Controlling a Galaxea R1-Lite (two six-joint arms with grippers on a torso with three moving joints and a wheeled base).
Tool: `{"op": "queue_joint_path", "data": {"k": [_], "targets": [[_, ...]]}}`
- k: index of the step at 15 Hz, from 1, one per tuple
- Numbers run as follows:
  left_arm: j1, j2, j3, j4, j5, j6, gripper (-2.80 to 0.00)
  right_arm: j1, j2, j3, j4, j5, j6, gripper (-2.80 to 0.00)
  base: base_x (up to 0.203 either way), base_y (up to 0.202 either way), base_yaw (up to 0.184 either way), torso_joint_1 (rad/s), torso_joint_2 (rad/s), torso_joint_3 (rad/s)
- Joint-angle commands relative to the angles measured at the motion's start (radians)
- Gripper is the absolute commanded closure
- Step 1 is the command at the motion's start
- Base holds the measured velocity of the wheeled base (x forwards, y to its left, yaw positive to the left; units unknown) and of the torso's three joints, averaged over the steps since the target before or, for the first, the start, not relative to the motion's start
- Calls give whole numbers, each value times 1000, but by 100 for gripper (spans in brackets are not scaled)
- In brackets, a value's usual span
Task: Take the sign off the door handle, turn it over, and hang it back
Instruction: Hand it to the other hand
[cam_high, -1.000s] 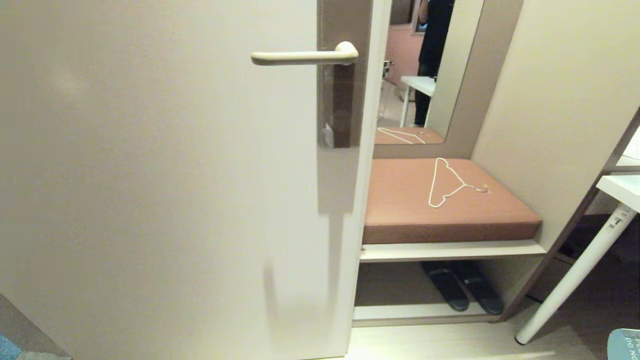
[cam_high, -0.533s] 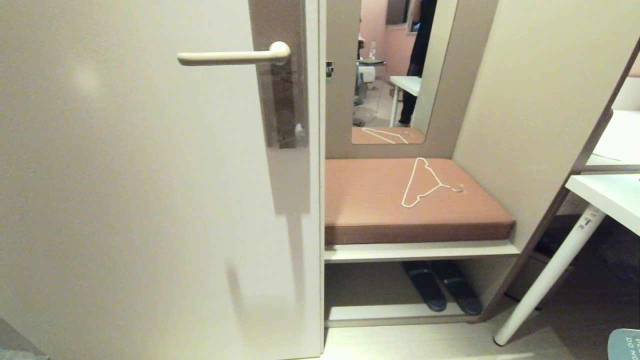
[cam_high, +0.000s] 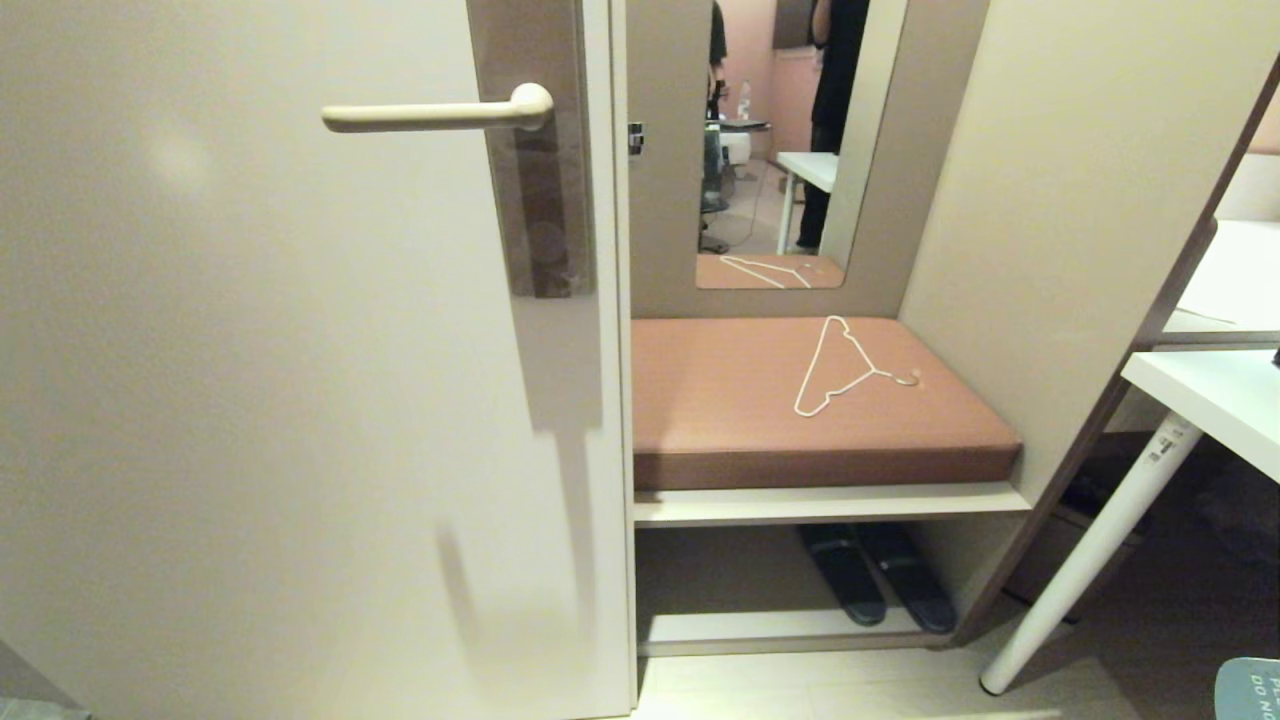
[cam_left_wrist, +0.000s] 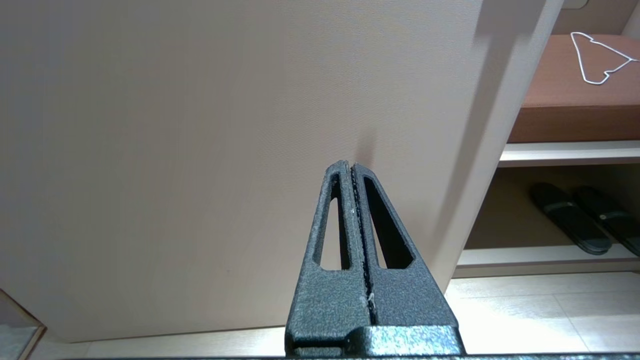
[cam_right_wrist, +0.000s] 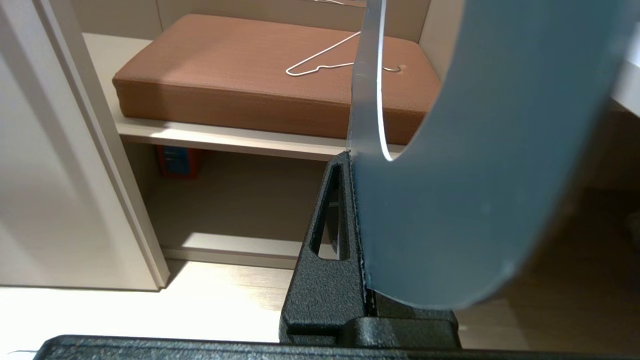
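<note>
The door handle (cam_high: 430, 115), a cream lever on a brownish plate (cam_high: 540, 200), sticks out bare from the door at the upper left of the head view. My right gripper (cam_right_wrist: 351, 155) is shut on the sign (cam_right_wrist: 475, 175), whose light blue card curves up past the fingers with its big hole above them. Only a blue corner of the sign (cam_high: 1250, 690) reaches the bottom right of the head view, low and well right of the handle. My left gripper (cam_left_wrist: 350, 167) is shut on nothing and points at the lower door panel.
Right of the door stands a bench with a brown cushion (cam_high: 720, 420) and a white wire hanger (cam_high: 845, 370) on it. Dark slippers (cam_high: 880, 590) lie on the shelf below. A white table (cam_high: 1210, 390) with a slanted leg stands at the right. A mirror (cam_high: 780, 130) reflects a person.
The whole head view has shifted, so the camera moved: door, handle and bench now sit further left in the picture. The sign's corner stays at the bottom right.
</note>
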Motion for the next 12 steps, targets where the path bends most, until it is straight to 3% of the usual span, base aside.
{"op": "queue_joint_path", "data": {"k": [1, 12], "targets": [[0, 1, 0, 0, 0, -1, 0, 0, 1, 0, 0, 2, -4, 0, 0, 0, 0, 0, 0, 0], [0, 1, 0, 0, 0, -1, 0, 0, 1, -24, 1, -1, 4, 0, 0, 0, 0, 0, 0, 0]]}}
